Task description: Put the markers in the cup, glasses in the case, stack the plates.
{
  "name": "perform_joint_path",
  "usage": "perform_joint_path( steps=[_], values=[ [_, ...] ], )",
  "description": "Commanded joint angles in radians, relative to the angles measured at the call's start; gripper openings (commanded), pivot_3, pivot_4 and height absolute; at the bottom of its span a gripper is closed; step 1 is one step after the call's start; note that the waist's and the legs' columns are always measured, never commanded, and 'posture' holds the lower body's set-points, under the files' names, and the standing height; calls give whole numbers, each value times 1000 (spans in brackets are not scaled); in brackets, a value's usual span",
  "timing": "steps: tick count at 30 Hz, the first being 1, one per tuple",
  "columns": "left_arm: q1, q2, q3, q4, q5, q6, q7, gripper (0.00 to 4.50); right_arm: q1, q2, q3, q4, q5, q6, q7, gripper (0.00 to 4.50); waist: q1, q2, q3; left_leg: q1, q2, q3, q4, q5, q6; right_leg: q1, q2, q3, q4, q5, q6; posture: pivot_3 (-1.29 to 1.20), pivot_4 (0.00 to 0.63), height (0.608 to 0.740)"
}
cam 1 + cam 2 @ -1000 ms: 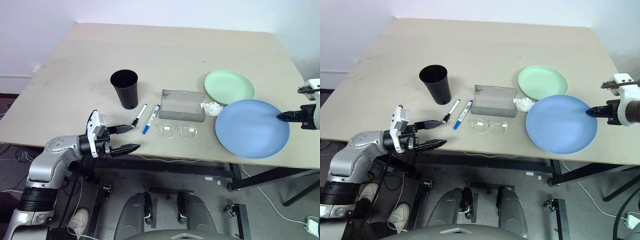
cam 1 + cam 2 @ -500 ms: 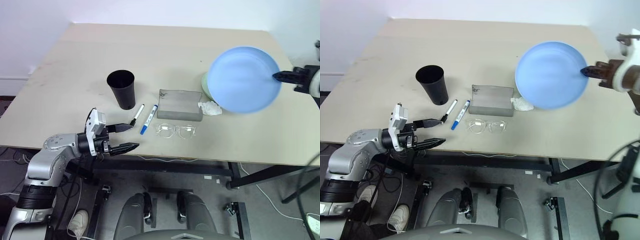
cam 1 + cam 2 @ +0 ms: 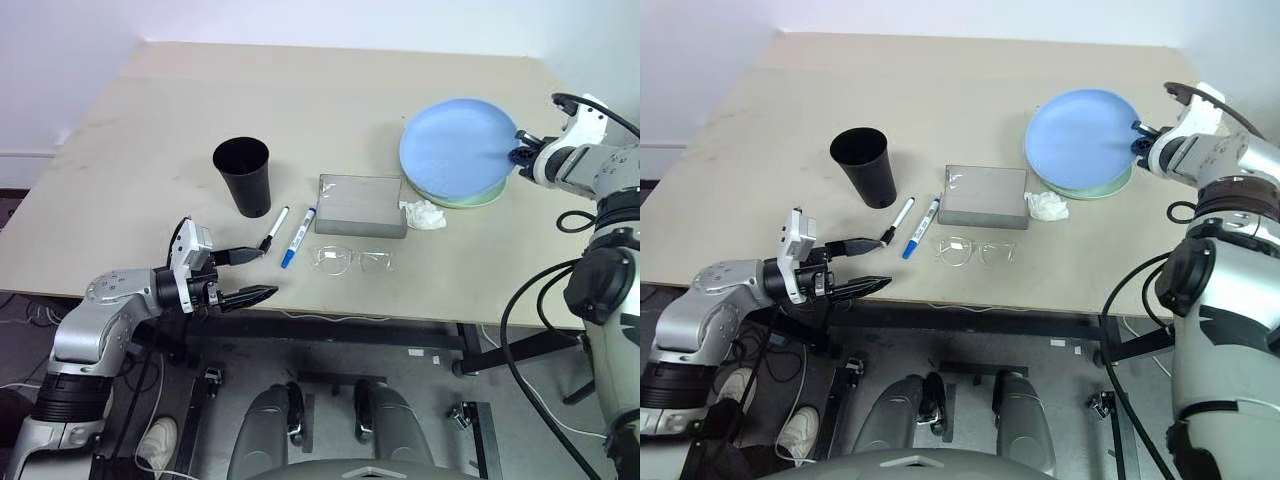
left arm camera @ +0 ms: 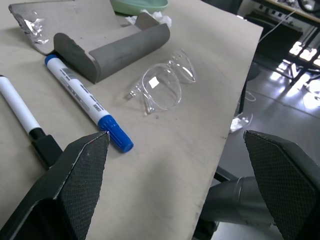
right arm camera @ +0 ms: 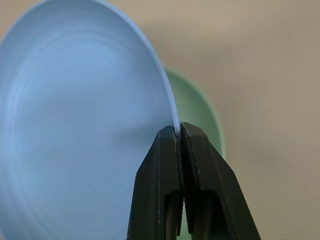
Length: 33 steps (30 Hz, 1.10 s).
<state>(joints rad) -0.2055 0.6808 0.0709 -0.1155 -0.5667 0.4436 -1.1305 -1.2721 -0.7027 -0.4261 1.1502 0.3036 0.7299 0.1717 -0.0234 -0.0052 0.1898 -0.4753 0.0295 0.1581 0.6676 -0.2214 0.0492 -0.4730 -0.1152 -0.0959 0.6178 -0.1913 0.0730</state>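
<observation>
Right gripper (image 5: 177, 131): fingers pinched shut on the rim of the blue plate (image 3: 455, 145), which sits tilted over the green plate (image 3: 478, 196); whether the two touch is hard to tell.
Left gripper (image 3: 252, 275): jaws wide apart, holding nothing, hovering at the table (image 3: 300, 90) edge near the markers.
Plates: two.
Markers: two, black-capped (image 3: 276, 225) and blue-capped (image 3: 299, 237), side by side on the table beside the cup (image 3: 245, 177).
Cup: one, upright.
Case (image 3: 362, 205): one, between markers and plates.
Glasses (image 3: 351, 260): one pair, just before the case.
Tissue (image 3: 425, 214): one.

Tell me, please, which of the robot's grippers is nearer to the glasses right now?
Left. The left gripper hovers open at the table's front edge, just beside the glasses. The right gripper is far across the table, shut on the blue plate.
</observation>
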Motion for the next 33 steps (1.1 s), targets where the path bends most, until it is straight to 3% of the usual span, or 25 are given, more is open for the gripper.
perform_joint_path(
  steps=[1, 17, 22, 31, 33],
  values=[
    [14, 16, 40, -53, -12, -8, 14, 4500, -63, -5, -37, 36, 22, -74, -23, 23, -1, 0, 0, 0, 0, 0, 0, 0, 0, 0, 0, 0, 1, 0, 0, 0, 150, 710],
    [27, 10, 44, -67, -8, -20, 42, 4500, -31, 63, 27, 120, -53, -106, -101, 23, -22, 0, 0, 5, 0, 0, 0, 4, -1, 1, 0, 1, 9, 0, 0, 0, 150, 710],
    [19, 9, 40, -58, -8, -22, 40, 4500, -36, 77, 48, 115, -69, -99, -77, 1301, -23, 0, 0, 8, 0, 0, 0, 4, -2, 3, -2, 2, 11, -1, -3, 0, 150, 710],
    [11, 11, 38, -48, -3, -23, 36, 4500, -40, 77, 97, 91, -103, -122, -4, 4370, -22, 0, 0, 13, 2, 0, 0, 3, 1, 7, -2, 2, 11, -1, -6, 0, 150, 710],
    [12, 10, 39, -49, -4, -22, 38, 4500, -47, 73, 125, 68, -118, -130, 60, 4478, -23, 0, 0, 13, 2, 0, 0, 3, 1, 6, -2, 2, 11, -1, -6, 0, 150, 710]
  ],
)
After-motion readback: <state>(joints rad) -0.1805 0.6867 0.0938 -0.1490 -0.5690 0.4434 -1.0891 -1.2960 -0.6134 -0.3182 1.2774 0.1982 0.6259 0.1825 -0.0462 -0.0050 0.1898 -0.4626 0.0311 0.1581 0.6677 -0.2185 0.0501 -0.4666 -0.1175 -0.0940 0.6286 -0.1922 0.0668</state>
